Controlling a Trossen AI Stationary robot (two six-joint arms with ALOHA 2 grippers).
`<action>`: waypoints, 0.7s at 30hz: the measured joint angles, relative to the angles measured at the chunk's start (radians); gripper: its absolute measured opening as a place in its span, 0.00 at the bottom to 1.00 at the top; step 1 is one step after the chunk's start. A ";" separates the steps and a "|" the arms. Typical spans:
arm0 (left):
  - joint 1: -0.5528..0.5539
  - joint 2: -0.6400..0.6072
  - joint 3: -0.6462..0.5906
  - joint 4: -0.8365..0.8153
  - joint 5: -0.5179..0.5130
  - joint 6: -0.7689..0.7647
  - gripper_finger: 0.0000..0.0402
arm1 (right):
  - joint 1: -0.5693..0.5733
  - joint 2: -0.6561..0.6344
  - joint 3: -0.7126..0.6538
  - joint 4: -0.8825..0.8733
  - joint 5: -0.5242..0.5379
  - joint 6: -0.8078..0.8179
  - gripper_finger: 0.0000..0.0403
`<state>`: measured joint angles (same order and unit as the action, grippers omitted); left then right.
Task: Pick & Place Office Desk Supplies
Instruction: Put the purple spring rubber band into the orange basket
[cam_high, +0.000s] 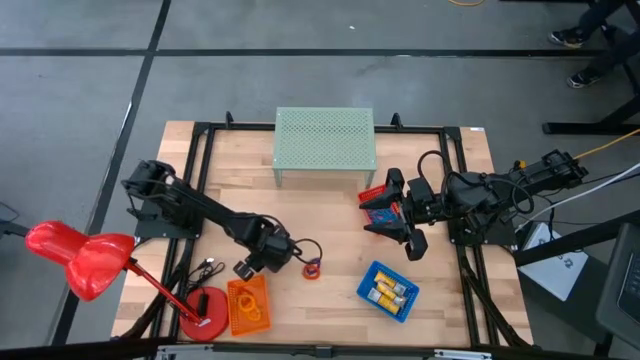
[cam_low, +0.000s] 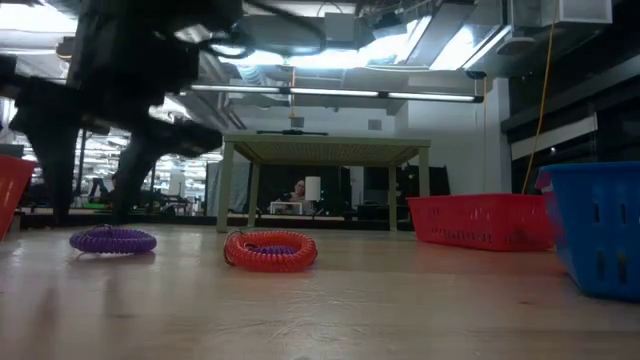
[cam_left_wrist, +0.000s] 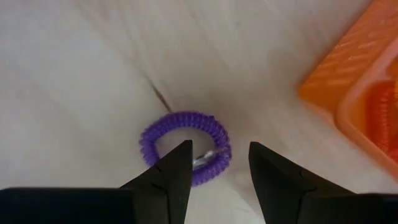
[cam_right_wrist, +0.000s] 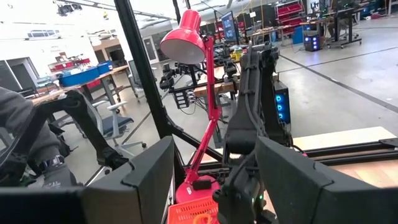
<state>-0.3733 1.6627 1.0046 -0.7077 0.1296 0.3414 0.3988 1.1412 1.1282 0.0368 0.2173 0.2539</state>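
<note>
A purple coil ring (cam_left_wrist: 186, 146) lies flat on the wooden table (cam_high: 330, 240), also visible in the low view (cam_low: 112, 240). My left gripper (cam_left_wrist: 217, 158) points down just above it, open, one fingertip over the ring's near rim and the other beside it. In the high view my left gripper (cam_high: 265, 258) hides the ring. A red coil ring (cam_high: 312, 268) lies flat a little to its right (cam_low: 270, 250). My right gripper (cam_right_wrist: 214, 171) is open and empty, held level high above the red basket (cam_high: 378, 205).
An orange basket (cam_high: 248, 305) with orange rings sits near the front edge, close to my left gripper (cam_left_wrist: 354, 93). A blue basket (cam_high: 388, 290) holds yellow-and-silver blocks. A green perforated stand (cam_high: 325, 145) is at the back, a red desk lamp (cam_high: 80, 262) at front left.
</note>
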 joint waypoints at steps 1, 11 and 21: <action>0.000 0.014 0.000 0.002 0.002 0.009 0.38 | 0.000 0.000 0.000 0.000 0.000 0.000 0.57; 0.001 0.114 0.004 -0.004 0.006 0.040 0.36 | 0.000 0.000 0.000 0.000 0.003 0.005 0.57; 0.044 0.112 0.004 -0.044 0.137 -0.132 0.04 | -0.008 0.000 0.000 0.000 0.002 0.000 0.57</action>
<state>-0.3294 1.7752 1.0084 -0.7514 0.2662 0.2096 0.3906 1.1413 1.1282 0.0365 0.2195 0.2535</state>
